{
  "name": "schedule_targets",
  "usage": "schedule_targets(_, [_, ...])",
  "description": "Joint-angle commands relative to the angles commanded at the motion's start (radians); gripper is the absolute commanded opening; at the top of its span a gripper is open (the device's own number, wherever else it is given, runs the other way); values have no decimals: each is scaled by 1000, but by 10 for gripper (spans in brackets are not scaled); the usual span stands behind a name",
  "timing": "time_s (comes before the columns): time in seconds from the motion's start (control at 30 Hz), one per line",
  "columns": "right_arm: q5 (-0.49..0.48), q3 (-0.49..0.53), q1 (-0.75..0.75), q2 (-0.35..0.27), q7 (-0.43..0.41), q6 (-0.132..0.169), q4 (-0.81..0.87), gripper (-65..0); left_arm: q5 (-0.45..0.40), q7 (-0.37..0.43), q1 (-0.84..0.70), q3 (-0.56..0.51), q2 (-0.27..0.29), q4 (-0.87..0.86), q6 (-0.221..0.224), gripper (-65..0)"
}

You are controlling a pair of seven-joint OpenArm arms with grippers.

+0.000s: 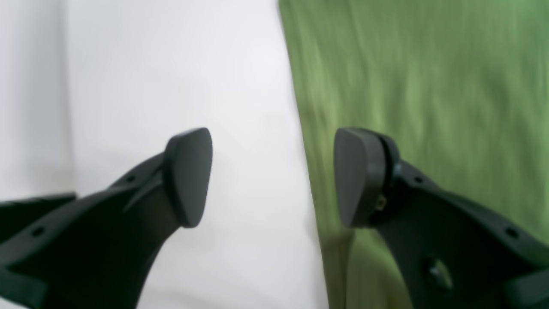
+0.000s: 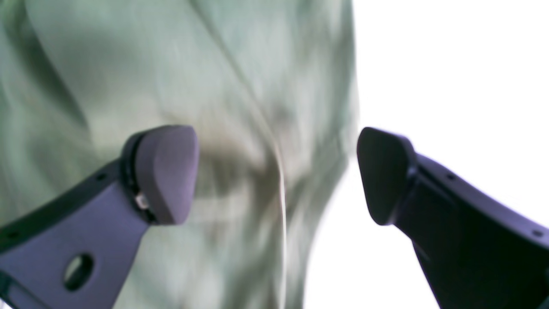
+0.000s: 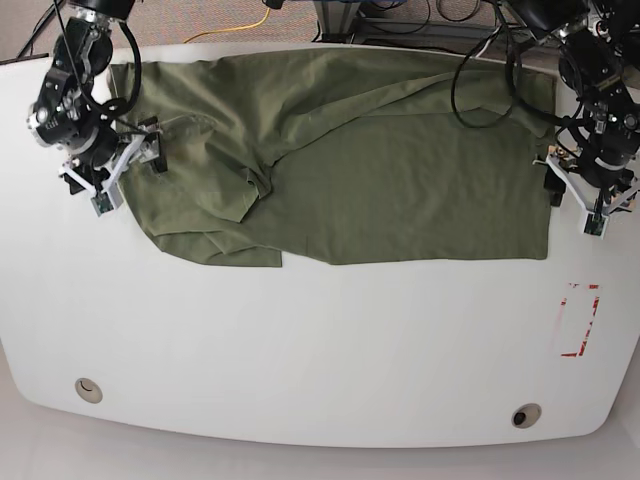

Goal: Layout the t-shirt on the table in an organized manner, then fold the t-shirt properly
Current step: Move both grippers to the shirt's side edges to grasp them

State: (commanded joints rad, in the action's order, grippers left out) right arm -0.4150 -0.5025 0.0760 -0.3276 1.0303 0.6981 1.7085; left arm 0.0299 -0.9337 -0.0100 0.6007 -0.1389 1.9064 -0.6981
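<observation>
Nearby, red tape outline [image 3: 579, 320] lies right of the t-shirt [image 3: 400, 170].

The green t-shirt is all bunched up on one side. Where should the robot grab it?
Probably at the olive-green cotton t-shirt's crumpled end, by the right gripper, coming from the outer edge. That end lies folded over itself, while the end by the left gripper lies flat on the white table.

bare table [image 3: 320, 350] in front, t-shirt [image 3: 400, 170] covering rear
</observation>
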Motion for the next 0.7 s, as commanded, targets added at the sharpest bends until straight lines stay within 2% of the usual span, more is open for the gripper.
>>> schedule_targets(0.1, [0, 8, -68, -15, 0, 0, -71, -103, -15, 0, 44, 0, 0, -15, 0, -246])
schedule_targets(0.3, [0, 75, -238, -43, -17, 0, -269, -103, -75, 0, 175, 2, -6, -173, 0, -246])
schedule_targets(0.4, [0, 109, -301, -61, -71, 0, -367, -103, -103, 31, 219, 2, -23, -261, 0, -247])
schedule_targets(0.57, [0, 181, -381, -92, -157, 0, -531, -106, -114, 127, 236, 0, -25, -333, 0, -247])
schedule_targets(0.7, [0, 218, -425, -100, -233, 0, -671, -108, -114, 150, 239, 0, -26, -371, 0, -247])
